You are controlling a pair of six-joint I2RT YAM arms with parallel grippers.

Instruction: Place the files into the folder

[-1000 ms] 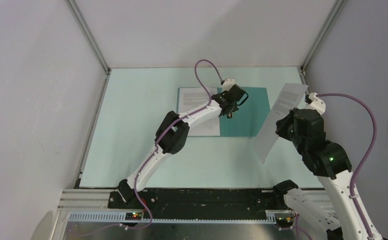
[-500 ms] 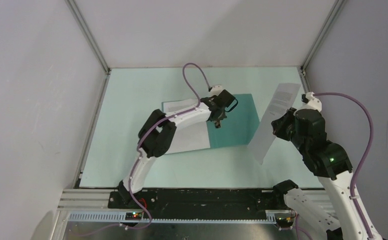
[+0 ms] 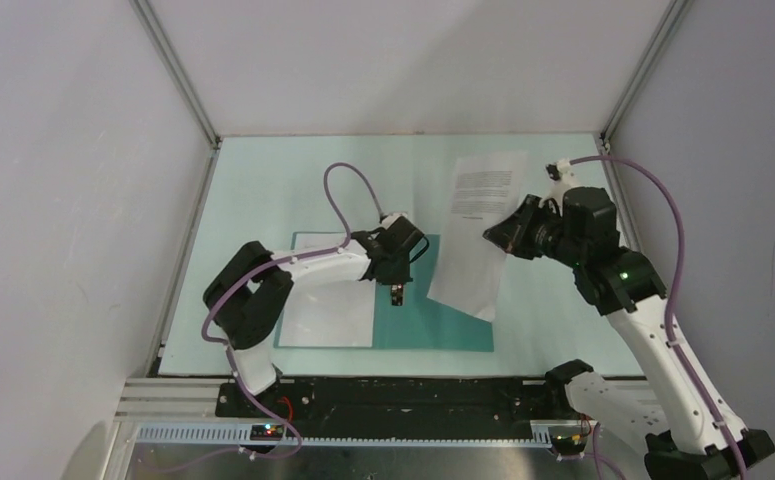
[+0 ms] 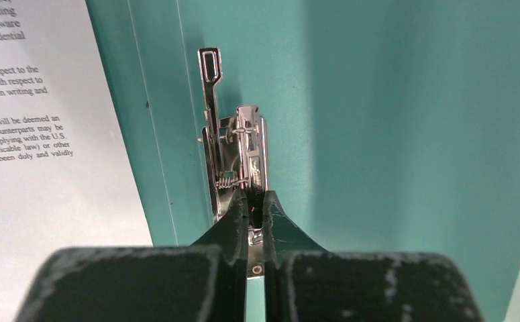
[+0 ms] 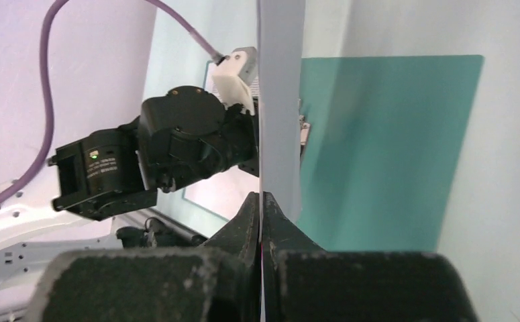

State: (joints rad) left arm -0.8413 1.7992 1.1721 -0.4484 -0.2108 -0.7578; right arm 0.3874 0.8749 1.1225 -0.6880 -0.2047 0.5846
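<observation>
Pinching the small silver metal clip (image 4: 242, 144) on the flat teal card folder (image 3: 443, 325) with the left end effector (image 4: 254, 200); clenching a floppy white printed sheet (image 3: 471, 235) over the folder's right half with the right end effector (image 5: 261, 201). Could buckle or skid if lowered crooked. Since a second ago, dragged the folder nearer, swung the sheet inward.

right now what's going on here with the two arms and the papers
The left gripper is shut on the metal clip inside the open teal folder, which lies flat on the table with one printed sheet on its left half. The right gripper pinches the second sheet by its edge, holding it in the air by the folder's right side, not yet inside.
</observation>
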